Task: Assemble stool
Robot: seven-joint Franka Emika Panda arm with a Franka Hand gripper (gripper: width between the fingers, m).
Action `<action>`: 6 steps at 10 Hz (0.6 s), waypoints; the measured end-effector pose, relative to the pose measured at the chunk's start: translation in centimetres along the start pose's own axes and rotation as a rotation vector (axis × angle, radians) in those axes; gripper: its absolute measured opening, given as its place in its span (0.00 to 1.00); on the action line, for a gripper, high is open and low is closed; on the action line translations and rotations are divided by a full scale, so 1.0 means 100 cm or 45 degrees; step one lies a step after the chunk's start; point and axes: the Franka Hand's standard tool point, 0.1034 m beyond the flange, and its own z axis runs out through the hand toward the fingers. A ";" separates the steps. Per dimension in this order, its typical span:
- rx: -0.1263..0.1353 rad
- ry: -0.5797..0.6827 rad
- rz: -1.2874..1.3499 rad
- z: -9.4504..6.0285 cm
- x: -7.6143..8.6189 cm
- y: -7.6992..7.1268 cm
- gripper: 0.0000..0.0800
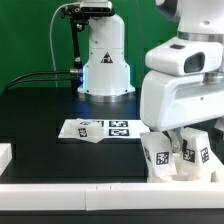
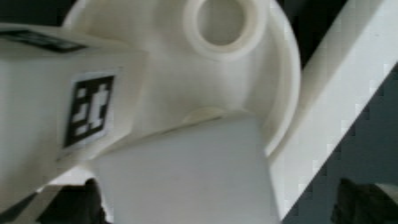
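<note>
Gripper (image 1: 172,138) hangs low over the stool parts (image 1: 178,155) at about four o'clock in the exterior view. Its fingertips are buried among them, but they are apart. The parts stand bunched up, and two show black-and-white tags facing the camera. They sit just inside the white rail (image 1: 100,190), which runs along the six o'clock edge of the black table (image 1: 40,110).

The wrist view is filled by a tagged leg (image 2: 80,100) pressed close to a rounded piece (image 2: 249,85) with a round hole, probably the seat. It is too close to tell whether they are joined or only touching.

The marker board (image 1: 100,128) lies flat near the centre, at nine o'clock from the parts and apart from them. The arm base (image 1: 105,60) stands at twelve o'clock.

My guess is that the step in hand is picking out or seating a leg. The next move needs a firm, square hold on one piece without knocking over its neighbours.
</note>
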 end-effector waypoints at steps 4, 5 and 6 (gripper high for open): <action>0.001 -0.001 0.219 0.001 -0.001 0.001 0.42; 0.001 -0.001 0.312 0.001 -0.001 0.001 0.42; 0.008 0.003 0.483 -0.001 0.000 0.001 0.42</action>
